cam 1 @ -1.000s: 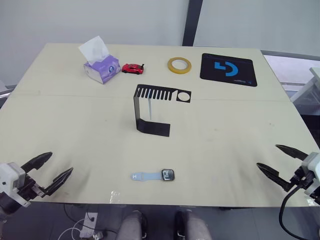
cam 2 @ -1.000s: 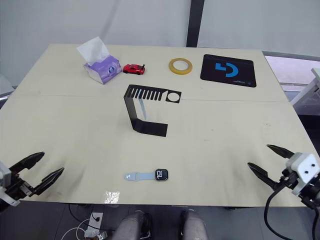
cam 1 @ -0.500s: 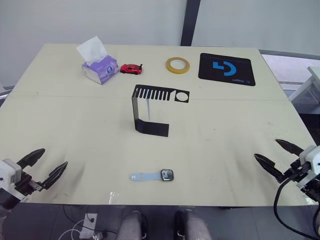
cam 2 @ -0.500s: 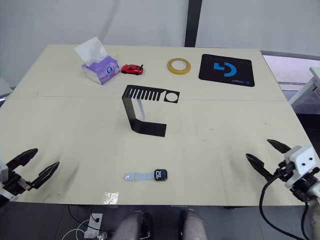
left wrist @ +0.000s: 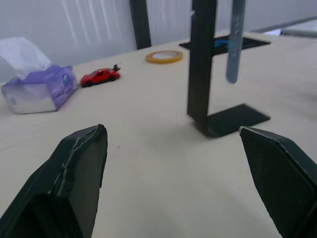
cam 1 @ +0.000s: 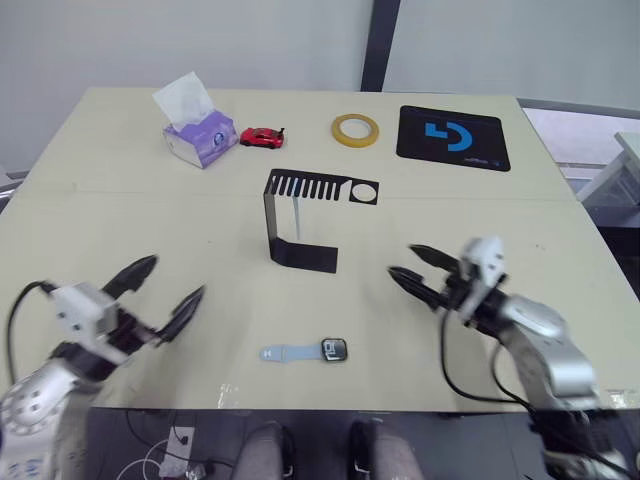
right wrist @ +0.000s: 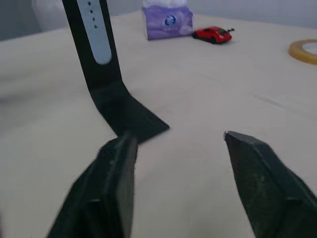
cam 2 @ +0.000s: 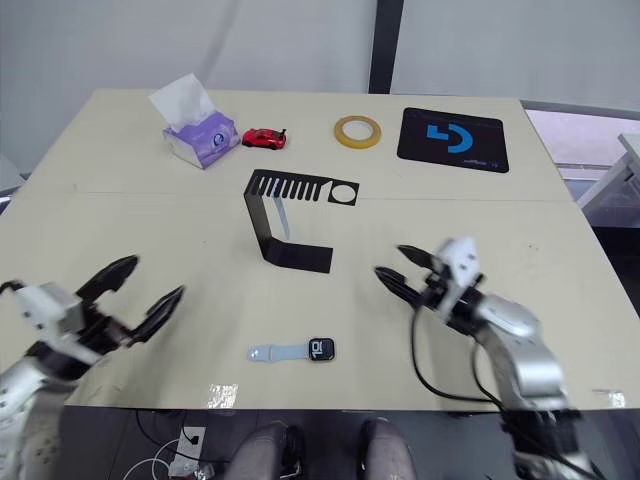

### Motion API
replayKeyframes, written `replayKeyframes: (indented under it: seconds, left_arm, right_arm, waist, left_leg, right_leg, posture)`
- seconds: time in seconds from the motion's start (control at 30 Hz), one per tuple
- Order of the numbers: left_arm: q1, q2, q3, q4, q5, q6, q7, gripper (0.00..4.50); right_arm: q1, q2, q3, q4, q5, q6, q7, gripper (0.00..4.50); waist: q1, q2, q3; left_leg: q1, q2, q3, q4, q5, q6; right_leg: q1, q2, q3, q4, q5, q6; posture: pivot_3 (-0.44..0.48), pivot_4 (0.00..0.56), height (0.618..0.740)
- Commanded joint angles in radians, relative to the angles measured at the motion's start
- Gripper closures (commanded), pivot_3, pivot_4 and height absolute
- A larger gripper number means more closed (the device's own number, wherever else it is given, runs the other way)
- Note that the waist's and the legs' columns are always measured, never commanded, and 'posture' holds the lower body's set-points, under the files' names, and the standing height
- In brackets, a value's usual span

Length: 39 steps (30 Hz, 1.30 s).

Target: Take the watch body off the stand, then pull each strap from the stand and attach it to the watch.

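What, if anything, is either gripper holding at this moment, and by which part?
Nothing is held. The left gripper and the right gripper are both open over bare table.

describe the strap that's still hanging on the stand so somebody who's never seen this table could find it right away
Near the middle of the beige table stands a black C-shaped stand with a slotted top. The strap hangs straight down from one of those slots, inside the C. It is the narrow pale grey-blue band that is upright; the other strap lies flat near the front edge, joined to the watch body.
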Motion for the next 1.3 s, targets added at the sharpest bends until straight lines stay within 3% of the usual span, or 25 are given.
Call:
replayKeyframes:
  seconds: [0.03, 0.13, 0.53, 0.87, 0.97, 1.03, 1.3]
  left_arm:
    - [-0.017, -0.023, -0.053, -0.062, 0.051, 0.034, 0.089, 0.0]
    - [-0.031, -0.047, -0.106, -0.08, 0.081, 0.045, 0.124, 0.0]
    - [-0.071, -0.131, -0.256, -0.125, 0.17, 0.079, 0.244, 0.0]
    - [-0.149, -0.22, -0.381, -0.093, 0.264, 0.069, 0.32, 0.0]
    - [-0.191, -0.249, -0.398, -0.057, 0.285, 0.054, 0.338, 0.75]
    - [-0.218, -0.265, -0.412, -0.03, 0.304, 0.048, 0.349, 1.58]
    - [-0.269, -0.311, -0.426, 0.035, 0.393, 0.064, 0.429, 1.58]
  right_arm:
    - [-0.079, 0.063, 0.062, 0.079, -0.057, 0.0, -0.037, 3.12]
    - [-0.16, 0.134, 0.112, 0.173, -0.102, -0.019, -0.057, 4.43]
    - [-0.275, 0.202, 0.168, 0.437, -0.22, -0.068, -0.036, 4.43]
    - [-0.249, 0.211, 0.156, 0.451, -0.219, -0.059, -0.025, 4.43]
    - [-0.254, 0.216, 0.157, 0.456, -0.22, -0.055, -0.023, 4.5]
    - [-0.255, 0.218, 0.159, 0.455, -0.22, -0.05, -0.018, 4.5]
    - [-0.248, 0.214, 0.162, 0.431, -0.219, -0.021, -0.008, 4.5]
  waist:
    - [-0.001, 0.0, 0.0]
    - [-0.007, 0.0, 0.0]
    - [-0.017, 0.0, 0.0]
    - [-0.016, 0.0, 0.0]
    - [-0.016, 0.0, 0.0]
    - [-0.016, 0.0, 0.0]
    - [-0.017, 0.0, 0.0]
  left_leg:
    - [0.0, 0.0, 0.0, 0.0, 0.0, 0.0]
    - [-0.001, 0.0, 0.0, -0.001, 0.0, -0.001]
    - [-0.002, 0.0, 0.0, 0.0, 0.001, 0.0]
    - [-0.002, 0.0, 0.0, 0.0, 0.001, 0.0]
    - [-0.002, 0.0, 0.0, 0.0, 0.001, 0.0]
    - [-0.002, 0.0, 0.0, 0.0, 0.001, 0.0]
    - [-0.001, 0.0, 0.0, 0.0, 0.002, 0.0]
  right_leg:
    - [0.0, 0.0, 0.0, 0.0, 0.0, 0.0]
    - [-0.001, 0.001, -0.001, 0.004, 0.0, 0.0]
    - [-0.001, 0.001, -0.001, 0.006, 0.0, 0.0]
    - [-0.001, 0.001, -0.001, 0.006, 0.0, 0.0]
    - [-0.001, 0.001, -0.001, 0.006, 0.0, 0.0]
    - [-0.001, 0.001, -0.001, 0.006, 0.0, 0.0]
    - [-0.001, 0.001, -0.002, 0.006, 0.0, 0.0]
  posture:
    - [0.0, 0.15, 0.74]
    - [0.0, 0.15, 0.74]
    - [0.0, 0.15, 0.74]
    - [0.0, 0.15, 0.74]
    - [0.0, 0.15, 0.74]
    - [0.0, 0.15, 0.74]
    - [0.0, 0.15, 0.74]
